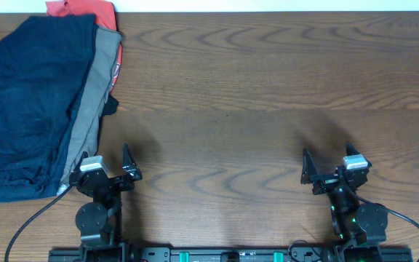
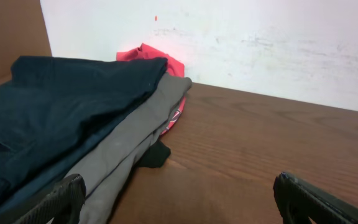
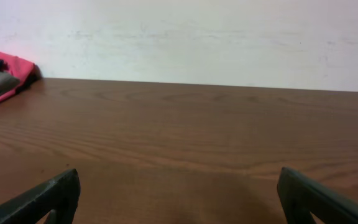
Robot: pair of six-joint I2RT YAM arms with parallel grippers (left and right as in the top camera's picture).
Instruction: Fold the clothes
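Clothes pile (image 1: 42, 102): stacked, unfolded, on worktop (image 1: 268, 87).
- Navy garment (image 1: 28, 94): top of pile; one, maybe two layers, cannot separate.
- Grey garment (image 1: 97, 87): one, under navy, showing along pile's right edge.
- Red-orange garment (image 1: 86, 11): one, bottom, poking out at pile's far side.

Pile heaped to one side, likely to leave bare wood for folding.

Left tool (image 1: 108, 161): one, just beside pile's near right corner, spread wide, empty.
Right tool (image 1: 329, 166): one, well apart to pile's right, spread wide, empty.

Both seem parked; nothing gripped yet.
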